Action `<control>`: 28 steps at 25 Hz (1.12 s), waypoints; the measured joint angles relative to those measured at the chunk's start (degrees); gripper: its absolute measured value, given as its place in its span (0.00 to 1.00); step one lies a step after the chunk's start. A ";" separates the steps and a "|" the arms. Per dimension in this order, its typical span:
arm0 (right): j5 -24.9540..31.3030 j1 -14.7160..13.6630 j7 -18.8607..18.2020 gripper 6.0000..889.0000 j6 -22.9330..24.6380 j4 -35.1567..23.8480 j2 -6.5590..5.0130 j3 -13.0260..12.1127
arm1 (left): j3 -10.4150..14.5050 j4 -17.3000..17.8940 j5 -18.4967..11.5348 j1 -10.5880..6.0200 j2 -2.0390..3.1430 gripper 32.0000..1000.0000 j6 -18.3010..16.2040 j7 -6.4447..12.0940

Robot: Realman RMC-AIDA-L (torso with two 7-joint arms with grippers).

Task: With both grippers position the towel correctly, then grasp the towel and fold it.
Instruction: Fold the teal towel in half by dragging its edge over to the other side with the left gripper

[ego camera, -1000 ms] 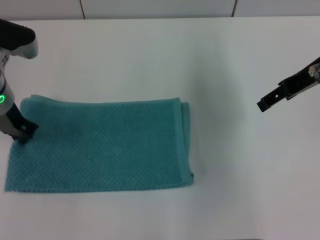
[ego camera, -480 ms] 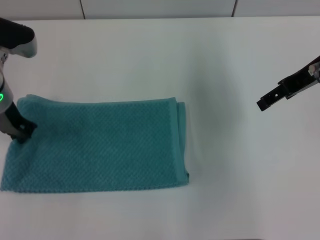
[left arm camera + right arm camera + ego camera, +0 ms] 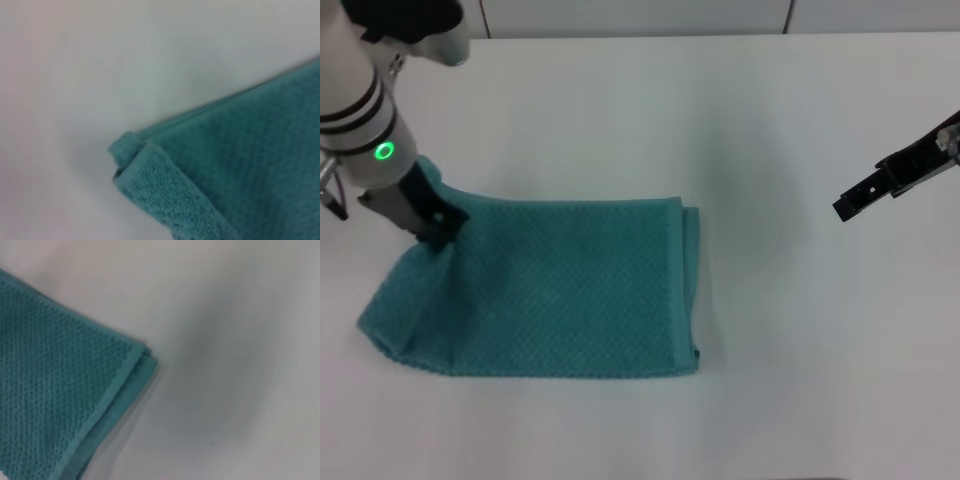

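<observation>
The teal waffle-weave towel point(image 3: 570, 290) lies folded on the white table, its doubled edge toward the right. My left gripper point(image 3: 435, 226) is shut on the towel's left edge and holds it raised, so the left end slopes up and curls inward. In the left wrist view the towel point(image 3: 240, 170) shows a corner rolled over on itself. My right gripper point(image 3: 850, 205) hangs above bare table well to the right of the towel, touching nothing. The right wrist view shows the towel point(image 3: 55, 390) by its layered corner.
The white table point(image 3: 790, 330) runs wide on all sides of the towel. A wall edge with panel seams point(image 3: 640, 15) borders the far side. Nothing else lies on the surface.
My left gripper has risen and moved right and farther away, pulling the towel's left edge up and inward; the left end now lifts off the table. The right arm has stayed still.
</observation>
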 joint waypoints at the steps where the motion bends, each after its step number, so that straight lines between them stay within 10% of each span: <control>1: 0.01 0.00 -0.02 0.96 0.00 0.00 0.00 0.02 | -0.08 0.89 -0.53 -0.32 -0.24 0.08 0.54 0.02; 8: 0.13 0.16 -0.06 0.96 0.02 0.00 0.00 0.17 | 0.96 6.56 -12.83 -0.61 -0.70 0.09 1.27 -0.02; 17: 0.15 0.62 -0.09 0.96 0.18 0.00 0.00 0.33 | 4.27 1.34 -26.98 -0.99 -1.03 0.10 -7.81 0.00; 28: 0.15 1.32 -0.05 0.96 0.19 0.00 0.00 0.29 | 5.73 -0.64 -32.18 -2.48 -1.03 0.11 -11.87 0.09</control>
